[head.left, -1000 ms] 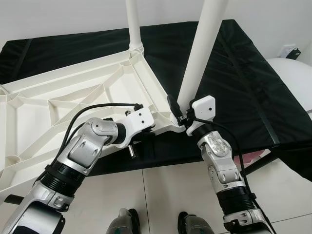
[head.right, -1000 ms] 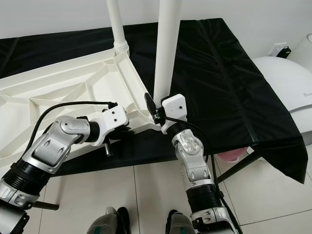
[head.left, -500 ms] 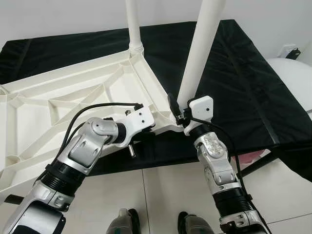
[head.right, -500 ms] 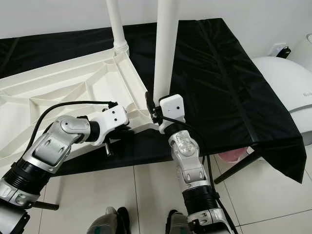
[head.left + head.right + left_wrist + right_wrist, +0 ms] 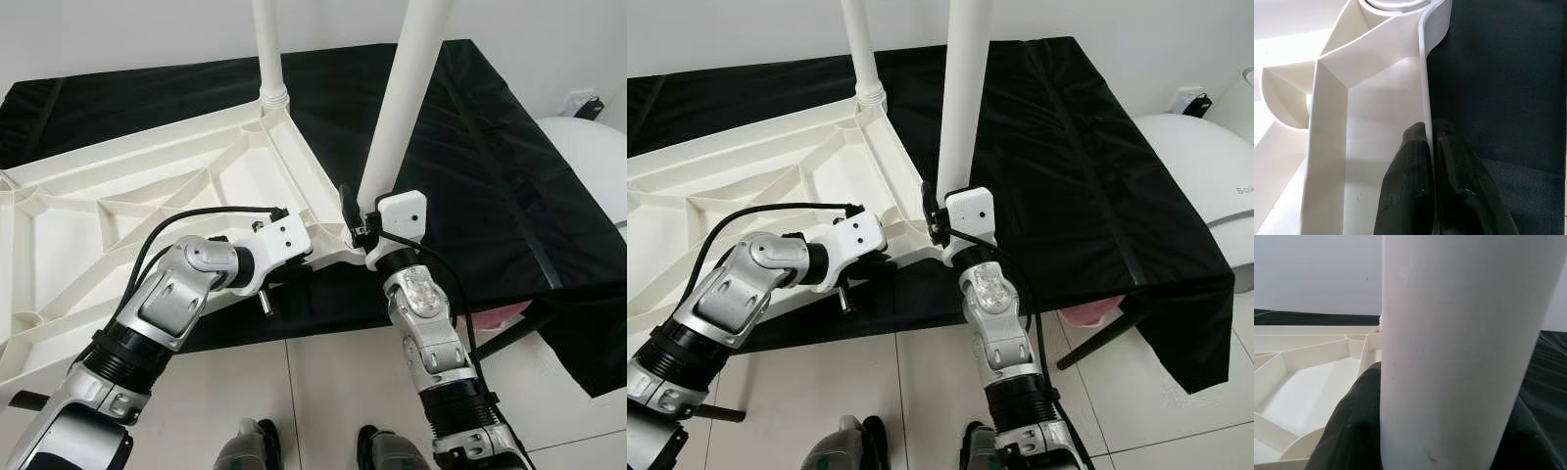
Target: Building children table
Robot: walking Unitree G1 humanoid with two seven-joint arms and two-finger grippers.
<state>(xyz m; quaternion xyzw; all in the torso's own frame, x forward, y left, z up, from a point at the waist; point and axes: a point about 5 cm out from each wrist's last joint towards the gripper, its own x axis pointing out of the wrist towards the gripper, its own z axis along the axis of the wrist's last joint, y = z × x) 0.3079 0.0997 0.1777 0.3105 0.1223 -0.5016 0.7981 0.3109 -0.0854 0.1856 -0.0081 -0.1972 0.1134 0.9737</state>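
1. White plastic tabletop (image 5: 147, 196) lies upside down on the black-covered surface (image 5: 470, 147), one leg (image 5: 266, 49) already standing in its far corner.
2. Left pincer (image 5: 1432, 161) clamps the tabletop's rim, probably steadying it.
3. Right pincer (image 5: 358, 230) grips the second leg (image 5: 402, 108) upright at the near corner socket.

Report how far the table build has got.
Done: one leg stands screwed into the far corner of the upside-down tabletop. In hand: the right gripper holds a second leg at the near corner, still tilted, while the left gripper pinches the tabletop's rim to steady it. Left: seating this leg; the other corners visible have no legs.
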